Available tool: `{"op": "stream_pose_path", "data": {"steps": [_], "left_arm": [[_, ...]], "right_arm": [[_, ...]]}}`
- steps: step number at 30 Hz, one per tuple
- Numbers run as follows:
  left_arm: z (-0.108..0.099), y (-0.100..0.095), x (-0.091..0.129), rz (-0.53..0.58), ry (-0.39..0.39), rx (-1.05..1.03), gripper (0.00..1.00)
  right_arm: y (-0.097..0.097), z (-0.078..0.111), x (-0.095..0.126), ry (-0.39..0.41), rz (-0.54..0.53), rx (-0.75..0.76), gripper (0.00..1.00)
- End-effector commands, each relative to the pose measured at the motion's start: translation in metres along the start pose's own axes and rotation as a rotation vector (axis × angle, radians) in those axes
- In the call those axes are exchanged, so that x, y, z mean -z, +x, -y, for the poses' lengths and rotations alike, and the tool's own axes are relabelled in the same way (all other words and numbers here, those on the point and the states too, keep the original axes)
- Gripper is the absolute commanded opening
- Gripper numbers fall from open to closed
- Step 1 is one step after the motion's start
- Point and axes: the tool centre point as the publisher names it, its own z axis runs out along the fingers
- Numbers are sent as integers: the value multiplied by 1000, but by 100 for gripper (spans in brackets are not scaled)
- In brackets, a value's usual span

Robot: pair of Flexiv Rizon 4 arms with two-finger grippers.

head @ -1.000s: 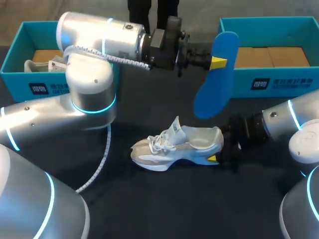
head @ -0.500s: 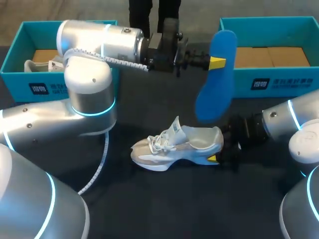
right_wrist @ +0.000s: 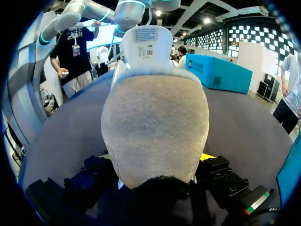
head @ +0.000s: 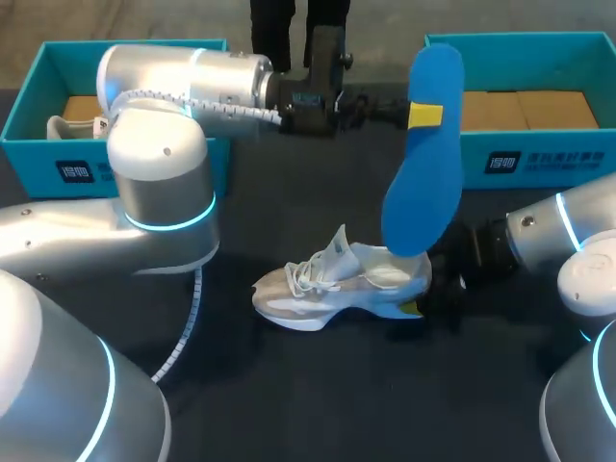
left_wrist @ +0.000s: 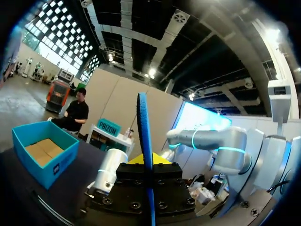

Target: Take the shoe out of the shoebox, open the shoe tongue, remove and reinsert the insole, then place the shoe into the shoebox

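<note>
The left gripper (head: 424, 115) clamps the insole (head: 421, 197) near its top; it hangs near-upright (slightly tilted), lower tip just over the shoe (head: 332, 287) opening. The right gripper (head: 422, 306) pinches the shoe's heel on the table (head: 289, 395).

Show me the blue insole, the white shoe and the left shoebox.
blue insole (head: 422, 188), head view, middle of its face.
white shoe (head: 316, 299), head view, side panel.
left shoebox (head: 34, 164), head view, front wall.

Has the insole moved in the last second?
Yes. The blue insole, held by the left gripper, has tipped downward: its lower end now overlaps the shoe at the heel opening in the head view, where a gap showed before.
</note>
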Motion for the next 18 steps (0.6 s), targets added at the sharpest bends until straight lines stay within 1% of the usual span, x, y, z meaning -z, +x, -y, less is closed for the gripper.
{"op": "stream_pose_path", "data": {"steps": [1,3,4,8,13,18], "left_arm": [[10,19,3,10,11,58,0],[13,28,3,20,6,84,0],[15,32,3,22,18,102,0],[17,47,1,13,8,157,0],[19,60,3,27,-6,187,0],[22,79,5,5,29,264,0]], "right_arm": [[0,-1,-2,6,0,0,0],[0,-1,-2,6,0,0,0],[0,-1,-2,6,0,0,0],[0,-1,-2,6,0,0,0],[0,-1,-2,6,0,0,0],[0,-1,-2,6,0,0,0]]}}
